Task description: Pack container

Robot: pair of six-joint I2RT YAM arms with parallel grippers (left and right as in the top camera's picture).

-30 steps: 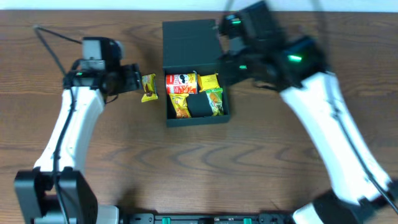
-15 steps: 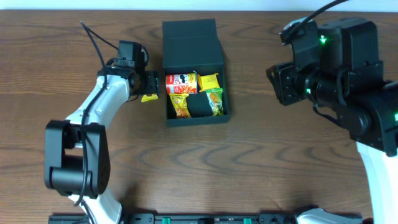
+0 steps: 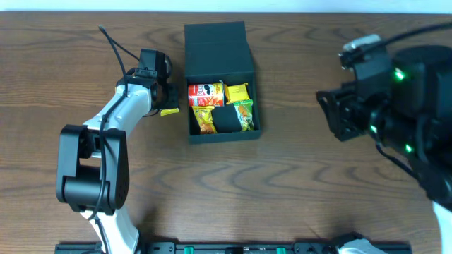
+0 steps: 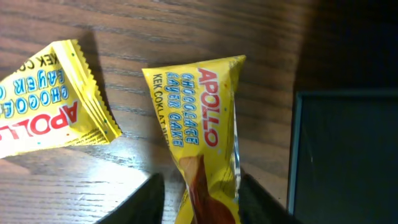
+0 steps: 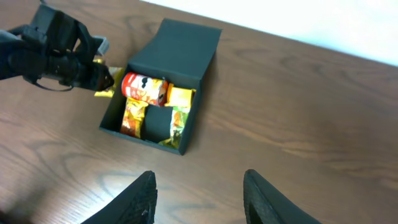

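Note:
The dark teal container (image 3: 224,136) stands open at the table's middle back, its lid (image 3: 217,42) folded back. Inside lie a red can (image 3: 205,92) and yellow and green snack packets. Left of it my left gripper (image 3: 164,99) is down at the table. In the left wrist view its fingers (image 4: 252,199) are closing round the lower end of a yellow Apollo cake packet (image 4: 202,143), which sits just left of the container's wall (image 4: 342,155). My right gripper (image 5: 199,183) hangs high at the right, open and empty, facing the container (image 5: 180,43).
A second yellow Apollo packet (image 4: 50,109) lies on the wood just left of the first one. It is mostly hidden under the left gripper in the overhead view. The right arm's body (image 3: 402,106) fills the table's right side.
The left jaws have narrowed round the cake packet. The right arm has pulled away from the container to the right, and its jaws have opened.

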